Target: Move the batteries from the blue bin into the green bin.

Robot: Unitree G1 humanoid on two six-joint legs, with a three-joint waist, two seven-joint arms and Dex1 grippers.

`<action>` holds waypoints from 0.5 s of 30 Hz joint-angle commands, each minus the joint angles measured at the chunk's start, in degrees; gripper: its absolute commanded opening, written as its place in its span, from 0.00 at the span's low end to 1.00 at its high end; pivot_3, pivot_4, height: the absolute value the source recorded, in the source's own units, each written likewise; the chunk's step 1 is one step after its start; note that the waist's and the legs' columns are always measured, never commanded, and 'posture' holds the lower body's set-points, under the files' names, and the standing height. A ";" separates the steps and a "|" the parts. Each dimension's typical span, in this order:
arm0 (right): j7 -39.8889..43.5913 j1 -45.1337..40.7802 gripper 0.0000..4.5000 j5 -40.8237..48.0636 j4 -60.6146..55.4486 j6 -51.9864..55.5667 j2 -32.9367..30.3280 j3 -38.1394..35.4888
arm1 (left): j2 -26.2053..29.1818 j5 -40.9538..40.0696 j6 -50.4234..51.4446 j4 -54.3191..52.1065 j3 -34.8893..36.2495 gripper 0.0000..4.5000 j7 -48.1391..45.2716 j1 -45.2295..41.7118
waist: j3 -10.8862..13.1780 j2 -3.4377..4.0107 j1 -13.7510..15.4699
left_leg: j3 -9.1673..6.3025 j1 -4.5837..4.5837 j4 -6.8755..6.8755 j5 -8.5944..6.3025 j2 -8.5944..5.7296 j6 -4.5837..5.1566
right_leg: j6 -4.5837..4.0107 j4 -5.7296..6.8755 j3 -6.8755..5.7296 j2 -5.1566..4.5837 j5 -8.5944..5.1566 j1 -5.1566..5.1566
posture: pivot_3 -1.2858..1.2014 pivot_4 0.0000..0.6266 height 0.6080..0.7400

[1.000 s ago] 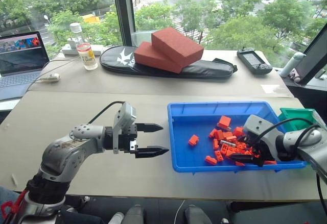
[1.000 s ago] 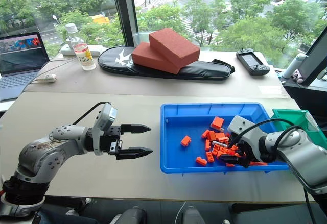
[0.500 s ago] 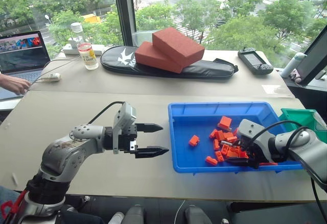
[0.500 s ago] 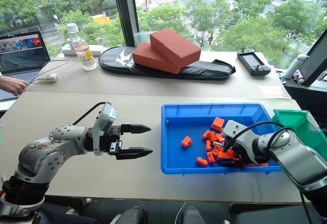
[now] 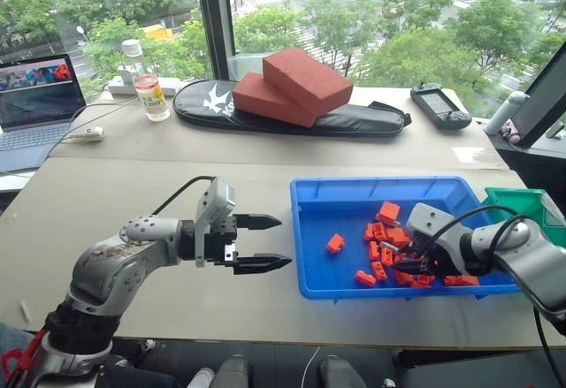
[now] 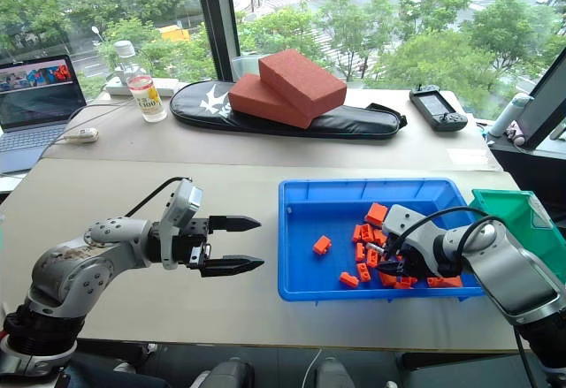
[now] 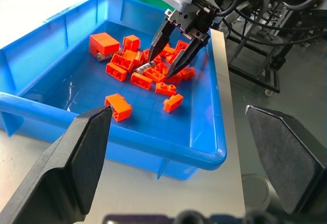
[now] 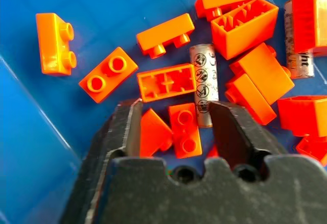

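The blue bin (image 5: 380,183) sits on the table to the right and holds a pile of orange bricks (image 5: 389,229). Silver cylindrical batteries lie among them: one battery (image 8: 203,83) just ahead of my right gripper (image 8: 175,105), another battery (image 8: 299,55) at the pile's edge. My right gripper (image 5: 407,269) points down into the pile, open by a narrow gap, with small orange bricks and the near battery's end between its fingers. The green bin (image 5: 522,202) stands beyond the blue bin's right end. My left gripper (image 5: 283,242) hovers open left of the blue bin, holding nothing.
Two brick-red foam blocks (image 5: 296,83) rest on a black bag (image 5: 354,121) at the back. A bottle (image 5: 146,83), a laptop (image 5: 35,96) and a mouse (image 5: 88,133) are at the back left. A handheld controller (image 5: 439,103) lies at the back right.
My right gripper's jaws have narrowed over the pile and it has shifted slightly left. A person's hand showed by the laptop half a second ago and is gone. The left arm is still.
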 commanded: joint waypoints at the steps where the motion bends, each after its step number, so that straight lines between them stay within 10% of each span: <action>1: 0.55 0.38 0.13 -0.32 -0.44 0.28 0.04 0.02 | 0.43 0.04 -1.24 -1.15 0.80 1.00 -0.34 0.00 | 0.00 0.00 0.04 | -0.01 0.00 0.00 0.00 0.01 0.00 | 0.00 0.00 0.00 0.01 0.00 0.00 | 0.52 0.24 1.00; 3: 0.59 0.36 0.00 -0.53 -0.30 0.29 0.15 -0.09 | 0.44 0.18 -1.40 -1.04 0.73 1.00 -0.42 0.05 | 0.00 0.00 0.08 | -0.02 0.00 0.00 0.00 0.00 0.00 | 0.00 0.00 -0.01 0.01 0.00 0.00 | 0.52 0.24 1.00; 15: 0.62 0.24 0.00 -0.39 -1.39 0.75 0.27 -1.59 | 0.41 0.68 -1.64 -0.85 0.73 1.00 -0.71 0.25 | 0.00 0.00 0.07 | -0.01 -0.01 0.00 0.00 -0.01 0.00 | 0.00 0.00 0.00 0.00 0.00 -0.01 | 0.52 0.24 1.00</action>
